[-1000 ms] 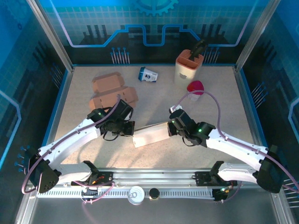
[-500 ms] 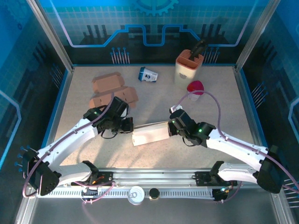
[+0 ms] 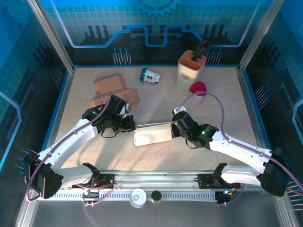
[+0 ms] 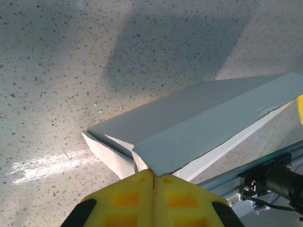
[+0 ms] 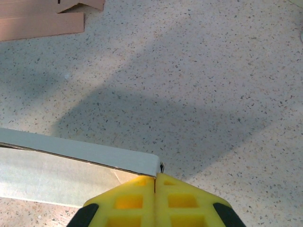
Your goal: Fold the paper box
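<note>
Speckled beige tabletop (image 3: pixel 222 109) sits inside a blue-walled enclosure, with both arms reaching in toward its middle. The left end effector (image 3: pixel 129 124) has its yellow fingers (image 4: pixel 128 198) pressed together, pinching the thin edge of a white flap at one end of the paper box (image 3: pixel 152 136). The right end effector (image 3: pixel 173 129) is likewise closed, its fingers (image 5: pixel 184 201) meeting right at the corner of the box's other end. The paper box (image 4: pixel 203 113) lies stretched between the two, near the front centre of the tabletop, with its upper flap tilted up over the panel beneath it. Behind the left arm lie flat brown cardboard pieces (image 3: pixel 113 92). Farther back are a small blue-and-white carton (image 3: pixel 149 75), a beige holder (image 3: pixel 189 70) with a dark tool in it, and a pink cup (image 3: pixel 198 88) just beside the holder.
</note>
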